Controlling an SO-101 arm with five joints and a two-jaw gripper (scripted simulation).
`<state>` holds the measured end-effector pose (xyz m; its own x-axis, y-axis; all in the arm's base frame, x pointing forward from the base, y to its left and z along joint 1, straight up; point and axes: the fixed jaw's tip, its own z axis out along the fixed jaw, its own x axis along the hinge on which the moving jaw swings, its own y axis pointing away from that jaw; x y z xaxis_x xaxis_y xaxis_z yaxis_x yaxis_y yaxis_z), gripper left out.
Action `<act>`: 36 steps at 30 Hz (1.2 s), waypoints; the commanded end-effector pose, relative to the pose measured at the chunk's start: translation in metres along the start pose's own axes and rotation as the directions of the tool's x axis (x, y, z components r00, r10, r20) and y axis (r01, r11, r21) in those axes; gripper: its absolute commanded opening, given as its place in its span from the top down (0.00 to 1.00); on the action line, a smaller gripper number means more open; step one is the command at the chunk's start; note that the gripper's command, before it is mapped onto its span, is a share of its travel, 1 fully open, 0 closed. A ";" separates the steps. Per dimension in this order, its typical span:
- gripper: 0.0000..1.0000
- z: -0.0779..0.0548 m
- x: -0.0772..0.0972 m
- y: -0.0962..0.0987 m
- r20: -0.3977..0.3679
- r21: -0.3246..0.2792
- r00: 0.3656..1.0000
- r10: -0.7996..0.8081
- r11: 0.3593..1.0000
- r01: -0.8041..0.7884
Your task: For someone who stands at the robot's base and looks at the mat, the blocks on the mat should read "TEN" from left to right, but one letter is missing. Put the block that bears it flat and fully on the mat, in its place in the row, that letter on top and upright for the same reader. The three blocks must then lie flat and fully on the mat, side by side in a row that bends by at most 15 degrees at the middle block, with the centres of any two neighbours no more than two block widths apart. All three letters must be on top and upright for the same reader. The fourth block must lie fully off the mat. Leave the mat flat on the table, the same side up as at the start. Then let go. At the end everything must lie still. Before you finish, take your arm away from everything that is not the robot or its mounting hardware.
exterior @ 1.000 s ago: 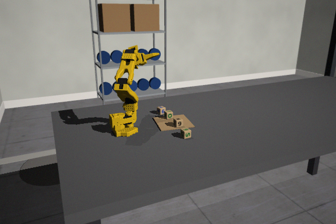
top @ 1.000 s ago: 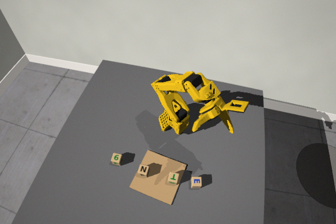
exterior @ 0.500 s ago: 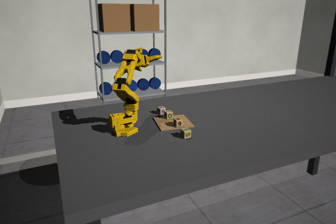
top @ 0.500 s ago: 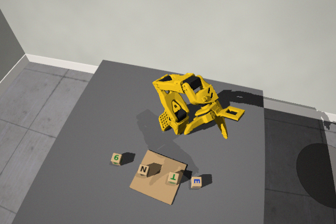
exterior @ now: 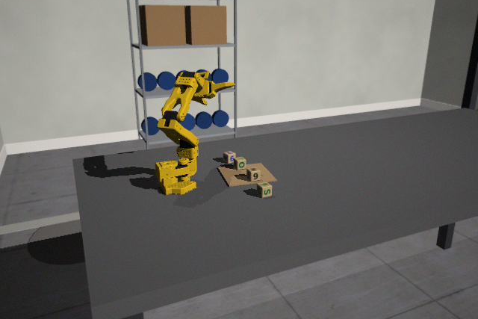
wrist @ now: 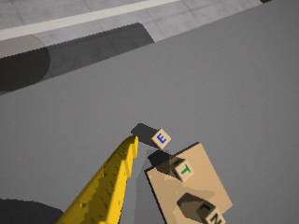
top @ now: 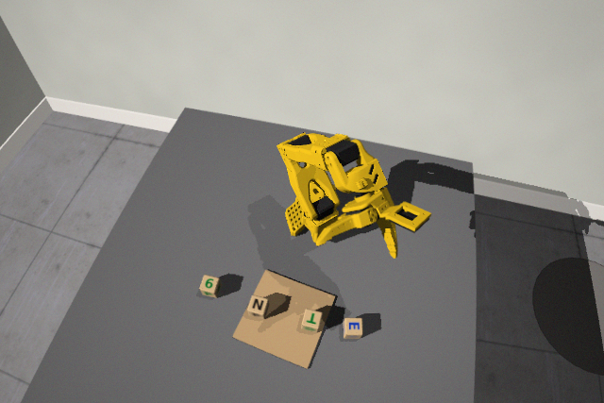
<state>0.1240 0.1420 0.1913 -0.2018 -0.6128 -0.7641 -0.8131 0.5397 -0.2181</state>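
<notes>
A tan mat (top: 285, 320) lies on the table in front of the arm's base. On it stand the N block (top: 257, 306) and the T block (top: 310, 320), with a gap between them. The E block (top: 352, 327), blue letter on top, lies off the mat, close beside the T block. A block showing a green 9 (top: 209, 285) lies off the mat on the other side. My gripper (top: 400, 228) is open and empty, held high above the table near the base. In the wrist view the E block (wrist: 161, 138) shows just past my fingertip (wrist: 132, 142), with the T block (wrist: 185, 170) and N block (wrist: 210, 215) on the mat (wrist: 189, 187).
The arm's base (exterior: 175, 182) stands on the dark table beside the mat (exterior: 245, 174). A metal shelf (exterior: 181, 48) with boxes and blue balls stands behind the table. The table edge runs past the far side of the E block.
</notes>
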 end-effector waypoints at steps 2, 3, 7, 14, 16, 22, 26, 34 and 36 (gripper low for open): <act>0.00 -0.007 -0.008 -0.005 0.048 0.024 0.999 0.017 1.000 -0.018; 0.00 -0.007 -0.007 -0.006 0.045 0.026 0.999 0.020 0.999 -0.021; 0.00 -0.006 -0.002 -0.011 0.015 0.049 0.999 0.052 0.997 -0.053; 0.00 -0.005 0.007 -0.019 -0.027 0.084 0.994 0.102 0.991 -0.099; 0.00 -0.005 0.007 -0.019 -0.027 0.084 0.994 0.102 0.991 -0.100; 0.00 -0.005 0.010 -0.022 -0.042 0.098 0.992 0.122 0.988 -0.117; 0.00 -0.005 0.018 -0.029 -0.074 0.129 0.983 0.166 0.979 -0.156; 0.00 -0.005 0.023 -0.033 -0.094 0.150 0.976 0.197 0.972 -0.182; 0.00 -0.005 0.023 -0.033 -0.096 0.151 0.975 0.199 0.971 -0.183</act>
<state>0.1419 0.1084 0.1722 -0.4309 -0.5770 -0.6938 -0.6878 0.7077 -0.1614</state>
